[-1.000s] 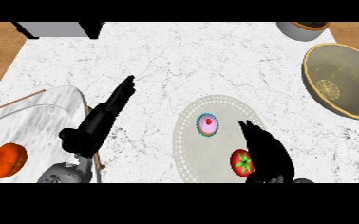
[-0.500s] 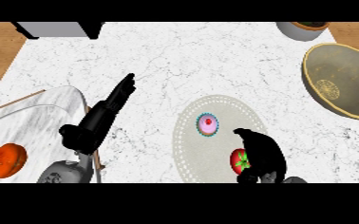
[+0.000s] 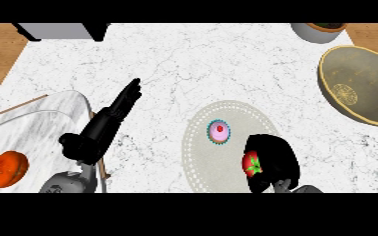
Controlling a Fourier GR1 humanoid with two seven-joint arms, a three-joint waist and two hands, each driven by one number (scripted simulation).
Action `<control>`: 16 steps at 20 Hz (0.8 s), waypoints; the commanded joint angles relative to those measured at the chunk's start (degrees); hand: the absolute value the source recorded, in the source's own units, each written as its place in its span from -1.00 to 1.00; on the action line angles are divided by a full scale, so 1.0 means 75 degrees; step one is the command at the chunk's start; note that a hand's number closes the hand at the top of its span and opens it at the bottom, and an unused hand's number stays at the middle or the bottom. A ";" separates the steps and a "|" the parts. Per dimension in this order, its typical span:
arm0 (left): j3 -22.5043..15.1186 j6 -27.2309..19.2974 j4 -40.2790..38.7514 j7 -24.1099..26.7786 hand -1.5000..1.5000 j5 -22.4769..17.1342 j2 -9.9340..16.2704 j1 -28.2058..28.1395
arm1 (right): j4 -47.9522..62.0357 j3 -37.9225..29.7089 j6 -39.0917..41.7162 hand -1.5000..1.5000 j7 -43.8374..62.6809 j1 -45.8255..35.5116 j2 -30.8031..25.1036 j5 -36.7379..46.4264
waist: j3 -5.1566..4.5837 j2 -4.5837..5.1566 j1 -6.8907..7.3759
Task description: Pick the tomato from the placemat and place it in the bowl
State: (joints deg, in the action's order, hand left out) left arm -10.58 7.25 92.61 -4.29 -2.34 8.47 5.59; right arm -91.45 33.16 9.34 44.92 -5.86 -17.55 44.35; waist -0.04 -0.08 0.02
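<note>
The white marbled counter (image 3: 221, 65) filled the frame, with the round pale placemat (image 3: 203, 152) at lower centre and the large tan bowl (image 3: 354, 87) at the right edge, well apart from it. My right hand (image 3: 273, 162) sat at the placemat's lower right, fingers curled round the red tomato (image 3: 251, 164), just beside a small pink cupcake (image 3: 218, 131). My left hand (image 3: 111, 117) lay at left of centre, fingers straight, holding nothing.
</note>
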 commanded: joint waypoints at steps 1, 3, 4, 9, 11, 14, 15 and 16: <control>0.0155 -0.0087 -0.0555 0.0085 0.00 0.0268 -0.0342 0.0488 | 0.0409 -0.0213 0.0015 1.00 -0.0187 -0.0131 0.0497 0.0504 | 0.0004 0.0011 -0.0010; 0.0442 0.0420 0.0085 -0.0259 0.00 -0.0166 0.0117 0.0148 | 0.0295 -0.0334 -0.0014 1.00 -0.0137 -0.0279 0.0512 0.0717 | 0.0005 0.0007 0.0007; -0.0164 -0.0058 0.0027 0.0258 0.00 0.0325 -0.0321 -0.0338 | -0.0094 -0.0356 0.0325 1.00 -0.1314 -0.0047 -0.0564 0.0147 | 0.0006 0.0004 0.0000; 0.0215 0.0113 -0.0195 -0.0012 0.00 0.0093 -0.0017 0.0133 | -0.1035 0.0536 0.0701 1.00 -0.4741 0.0027 -0.2659 -0.0006 | 0.0025 0.0008 -0.0080; 0.0269 0.0175 -0.0341 0.0196 0.00 0.0007 -0.0066 0.0113 | -0.1160 -0.0040 -0.0084 1.00 -0.5550 0.0125 -0.3559 0.0341 | 0.0015 -0.0001 -0.0170; 0.0157 -0.0056 0.0204 -0.0208 0.00 0.0162 -0.0130 0.0078 | -0.1293 -0.1231 -0.1269 1.00 -0.6510 0.0650 -0.4323 0.0036 | 0.0024 -0.0042 -0.0222; 0.0323 0.0117 -0.0021 0.0041 0.00 0.0093 0.0063 -0.0140 | -0.1475 -0.1637 -0.1364 1.00 -0.6571 0.0668 -0.4325 -0.0271 | 0.0013 -0.0027 -0.0186; 0.0126 -0.0115 -0.0167 0.0144 0.00 0.0297 -0.0204 -0.0177 | -0.1952 -0.1944 -0.1561 1.00 -0.6685 0.1018 -0.4438 -0.0608 | 0.0011 -0.0047 -0.0326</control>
State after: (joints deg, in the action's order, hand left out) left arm -8.88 7.67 92.24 -4.16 -1.54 8.03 5.31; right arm -101.44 25.97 3.50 2.29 -2.02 -45.17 43.71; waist 0.09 -0.28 -1.36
